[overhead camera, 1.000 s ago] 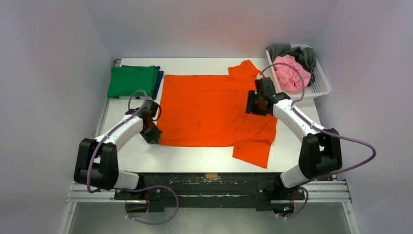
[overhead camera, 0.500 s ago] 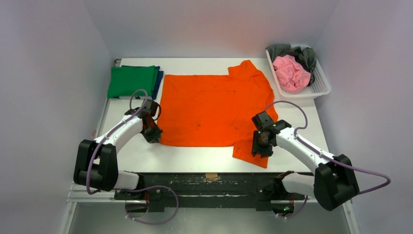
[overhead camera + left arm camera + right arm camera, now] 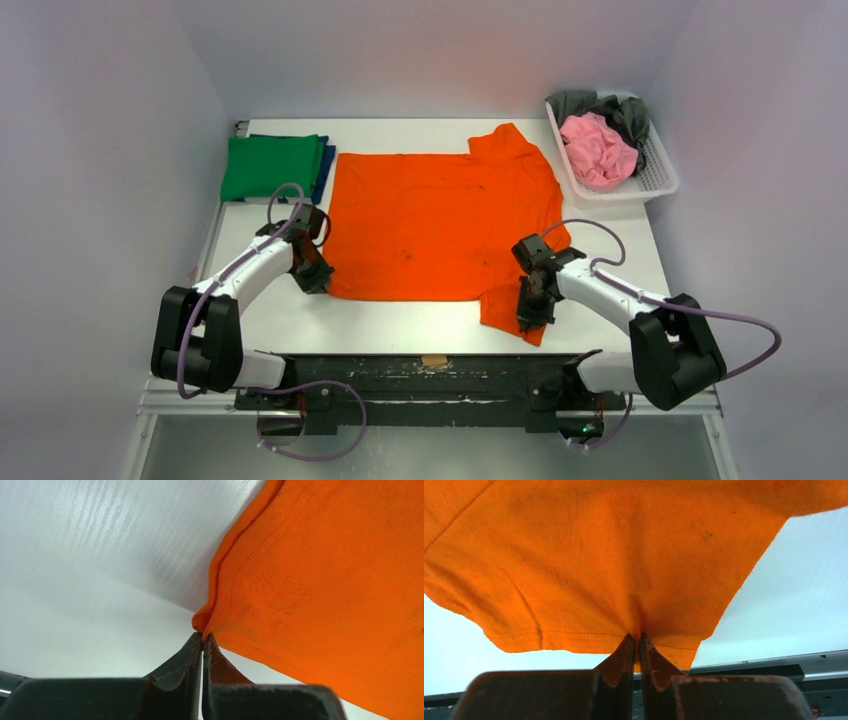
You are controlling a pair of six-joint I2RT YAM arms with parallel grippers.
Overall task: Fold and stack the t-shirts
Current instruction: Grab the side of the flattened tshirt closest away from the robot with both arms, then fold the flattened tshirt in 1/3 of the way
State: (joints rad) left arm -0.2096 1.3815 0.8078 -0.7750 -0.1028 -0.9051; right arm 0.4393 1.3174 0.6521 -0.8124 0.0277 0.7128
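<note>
A bright orange t-shirt point(image 3: 435, 225) lies spread flat in the middle of the table. My left gripper point(image 3: 312, 275) is shut on its near left hem corner; the left wrist view shows the jaws pinching that corner point(image 3: 202, 632). My right gripper point(image 3: 528, 310) is shut on the hem of the near sleeve, pinching a fold of it point(image 3: 636, 630). A folded green t-shirt point(image 3: 270, 165) lies on a dark blue one point(image 3: 322, 172) at the back left. A pink t-shirt point(image 3: 598, 150) and a dark grey one point(image 3: 625, 115) sit crumpled in the basket.
A white mesh basket point(image 3: 655, 180) stands at the back right corner. Bare white table point(image 3: 400, 320) runs along the near edge in front of the orange shirt, with the black rail of the arm bases point(image 3: 430, 375) below it.
My right arm swung from the far right side of the shirt, near the basket, down to the near sleeve and closed on its hem. My left arm has held still.
</note>
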